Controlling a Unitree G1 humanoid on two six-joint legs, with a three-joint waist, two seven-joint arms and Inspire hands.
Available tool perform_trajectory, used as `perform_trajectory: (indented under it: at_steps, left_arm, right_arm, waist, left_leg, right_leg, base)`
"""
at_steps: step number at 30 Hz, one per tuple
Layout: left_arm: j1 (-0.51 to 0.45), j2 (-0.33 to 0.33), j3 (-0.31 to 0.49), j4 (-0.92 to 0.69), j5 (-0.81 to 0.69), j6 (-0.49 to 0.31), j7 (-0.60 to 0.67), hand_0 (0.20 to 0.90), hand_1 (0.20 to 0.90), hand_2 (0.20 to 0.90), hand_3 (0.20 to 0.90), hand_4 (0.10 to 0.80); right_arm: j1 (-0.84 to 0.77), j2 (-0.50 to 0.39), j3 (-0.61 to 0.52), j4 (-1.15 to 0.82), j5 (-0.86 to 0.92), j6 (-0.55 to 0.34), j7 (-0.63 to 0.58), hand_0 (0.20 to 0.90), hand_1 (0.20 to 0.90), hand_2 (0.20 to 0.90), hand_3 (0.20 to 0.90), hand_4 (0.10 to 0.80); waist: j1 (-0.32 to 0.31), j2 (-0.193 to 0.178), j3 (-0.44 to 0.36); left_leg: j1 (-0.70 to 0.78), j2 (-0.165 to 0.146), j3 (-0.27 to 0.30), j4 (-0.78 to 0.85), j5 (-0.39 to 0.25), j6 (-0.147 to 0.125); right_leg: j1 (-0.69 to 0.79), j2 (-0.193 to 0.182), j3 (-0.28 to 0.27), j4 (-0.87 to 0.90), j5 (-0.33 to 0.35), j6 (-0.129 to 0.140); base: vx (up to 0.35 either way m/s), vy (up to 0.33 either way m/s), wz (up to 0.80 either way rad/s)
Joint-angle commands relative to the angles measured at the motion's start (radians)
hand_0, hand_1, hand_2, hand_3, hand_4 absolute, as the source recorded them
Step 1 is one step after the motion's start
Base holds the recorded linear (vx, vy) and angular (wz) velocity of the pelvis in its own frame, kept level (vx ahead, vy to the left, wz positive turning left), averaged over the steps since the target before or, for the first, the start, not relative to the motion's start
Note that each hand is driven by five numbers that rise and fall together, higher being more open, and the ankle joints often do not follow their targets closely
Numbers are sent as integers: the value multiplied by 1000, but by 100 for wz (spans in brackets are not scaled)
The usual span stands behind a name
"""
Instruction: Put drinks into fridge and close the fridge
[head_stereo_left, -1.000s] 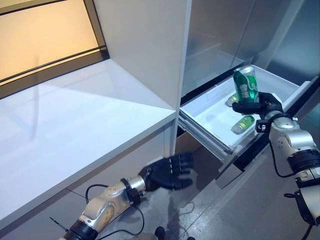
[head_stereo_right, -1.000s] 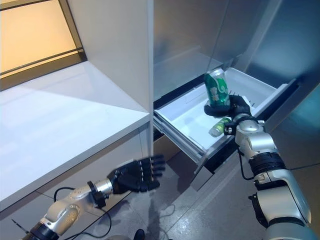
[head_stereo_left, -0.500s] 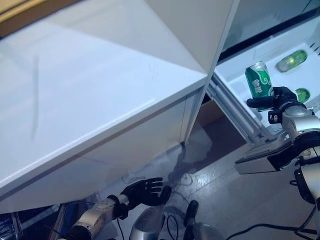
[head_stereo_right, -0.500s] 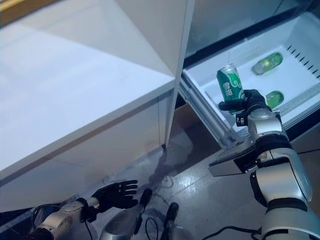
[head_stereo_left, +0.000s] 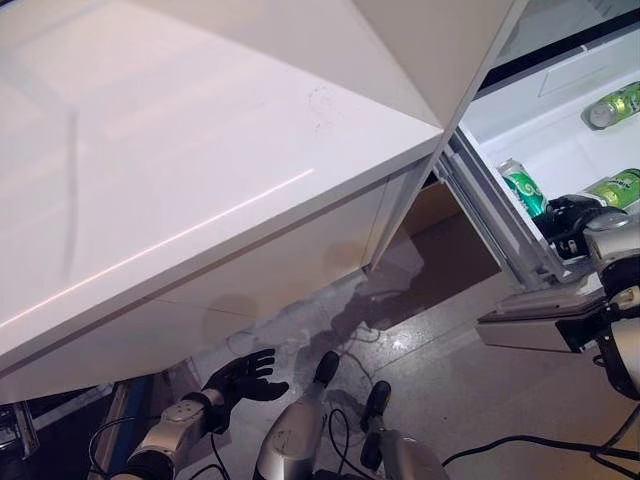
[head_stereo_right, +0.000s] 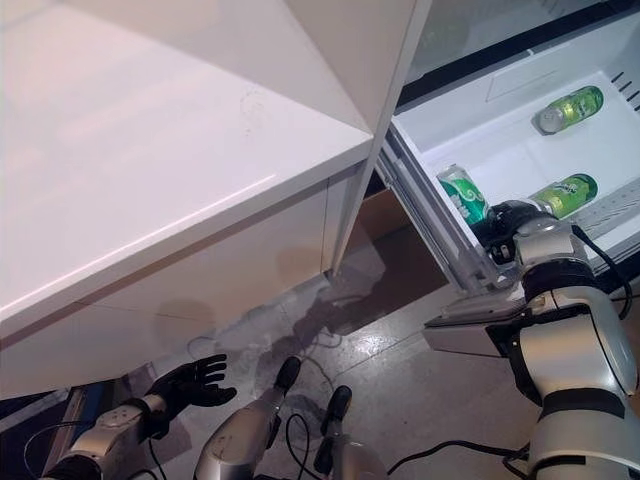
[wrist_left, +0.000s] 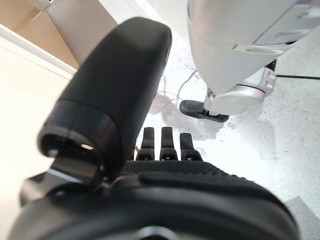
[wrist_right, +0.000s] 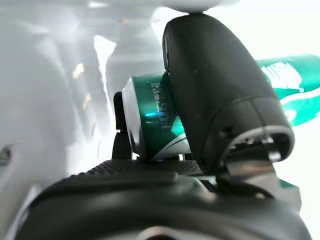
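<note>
My right hand (head_stereo_right: 510, 222) is shut on a green can (head_stereo_right: 462, 193), held tilted low inside the open white fridge drawer (head_stereo_right: 505, 140), near its front left corner. The right wrist view shows the thumb (wrist_right: 215, 95) and fingers curled round the can (wrist_right: 152, 122). Two more green cans lie on their sides in the drawer, one at the back (head_stereo_right: 568, 106) and one beside my right hand (head_stereo_right: 565, 190). My left hand (head_stereo_left: 240, 375) hangs open and empty low over the floor, under the white counter (head_stereo_left: 180, 170); its straight fingers (wrist_left: 162, 142) show in the left wrist view.
The white counter spans the left and middle of the eye views. A tall white cabinet panel (head_stereo_left: 440, 45) stands between the counter and the fridge. The drawer's front panel (head_stereo_right: 470, 330) juts out over the grey speckled floor (head_stereo_left: 450, 400).
My right hand has lowered the green can down into the drawer and tilted it. My left hand has dropped lower toward the floor. The camera has tipped further down.
</note>
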Motion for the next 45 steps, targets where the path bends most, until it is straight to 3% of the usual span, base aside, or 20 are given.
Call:
perform_trajectory:
  at_steps: [1, 6, 11, 16, 17, 21, 24, 28, 32, 36, 41, 45]
  left_arm:
    - [53, -10, 6, -20, 23, -14, -39, 900, 900, 900, 900, 800]
    - [66, -12, 23, 2, 62, 1, -52, 900, 900, 900, 900, 800]
    - [103, -34, 70, 71, 134, 1, -40, 900, 900, 900, 900, 800]
    - [127, -67, 110, 143, 175, -9, -26, 900, 900, 900, 900, 800]
    - [128, -84, 123, 181, 184, -12, -20, 900, 900, 900, 900, 800]
    - [126, -106, 134, 225, 206, -8, -7, 900, 900, 900, 900, 800]
    - [115, -121, 136, 239, 222, 12, 3, 900, 900, 900, 900, 800]
    - [117, -135, 143, 245, 225, 34, 6, 900, 900, 900, 900, 800]
    - [114, -154, 133, 256, 235, 54, 19, 900, 900, 900, 900, 800]
    - [117, -168, 128, 243, 255, 59, 12, 900, 900, 900, 900, 800]
    - [113, -182, 100, 196, 232, 30, 22, 900, 900, 900, 900, 800]
    - [89, -162, 91, 168, 191, 22, 56, 900, 900, 900, 900, 800]
  right_arm:
    - [-123, -137, 105, -51, 2, -5, 40, 900, 900, 900, 900, 800]
    - [-115, -135, 58, -179, 217, -100, -94, 900, 900, 900, 900, 800]
    - [10, -177, -99, -485, 433, -259, -233, 900, 900, 900, 900, 800]
    - [173, -187, -283, -697, 475, -337, -322, 900, 900, 900, 900, 800]
    - [235, -179, -363, -762, 491, -384, -371, 900, 900, 900, 900, 800]
    - [345, -149, -483, -823, 474, -475, -492, 900, 900, 900, 900, 800]
    - [433, -126, -531, -829, 380, -468, -543, 900, 900, 900, 900, 800]
    - [562, -84, -592, -810, 457, -452, -533, 900, 900, 900, 900, 800]
    - [638, 14, -585, -779, 490, -467, -479, 900, 900, 900, 900, 800]
    - [673, 75, -561, -806, 530, -484, -448, 900, 900, 900, 900, 800]
    - [609, 142, -536, -773, 616, -543, -437, 900, 900, 900, 900, 800]
    - [506, 132, -500, -699, 621, -580, -421, 900, 900, 900, 900, 800]
  waist:
    - [-5, -1, -46]
    - [-20, -8, -53]
    - [-68, -38, -86]
    - [-112, -53, -127]
    - [-138, -55, -147]
    - [-168, -57, -180]
    - [-189, -53, -202]
    - [-208, -48, -226]
    - [-212, -39, -232]
    - [-208, -43, -208]
    - [-174, -30, -127]
    - [-142, -12, -66]
  left_leg:
    - [-41, -21, 74, 100, -81, 8]
    - [-27, -16, 86, 101, -87, 9]
    - [8, -7, 110, 91, -102, 13]
    - [41, -2, 135, 85, -117, 17]
    - [55, -1, 147, 81, -123, 19]
    - [75, -1, 167, 77, -135, 21]
    - [92, 1, 183, 69, -140, 23]
    - [116, 6, 205, 63, -149, 25]
    - [125, 8, 215, 99, -169, 31]
    - [88, -1, 216, 249, -220, 37]
    - [-5, -6, 199, 418, -284, 59]
    - [-115, -29, 184, 519, -303, 76]
  right_leg:
    - [-107, 3, 7, 149, -10, -3]
    - [-98, 3, 14, 151, -8, -1]
    - [-84, 10, 45, 152, -9, 10]
    - [-66, 13, 79, 147, -11, 17]
    - [-61, 15, 97, 144, -11, 20]
    - [-53, 16, 124, 140, -12, 27]
    - [-46, 13, 139, 134, -10, 36]
    - [-34, 9, 155, 134, -13, 42]
    - [-26, -5, 154, 174, -33, 37]
    - [-31, -30, 144, 240, -55, 22]
    - [-90, -62, 110, 404, -110, -1]
    - [-192, -73, 92, 524, -134, -13]
  base:
    - [0, 0, 0]
    - [-5, 3, -1]
    - [20, 1, -16]
    - [38, 30, -17]
    - [24, 35, -27]
    - [3, 25, -28]
    - [-1, 7, -31]
    - [23, -18, -27]
    - [74, -51, -16]
    - [74, -50, -14]
    - [-19, 9, 13]
    - [-141, 45, 13]
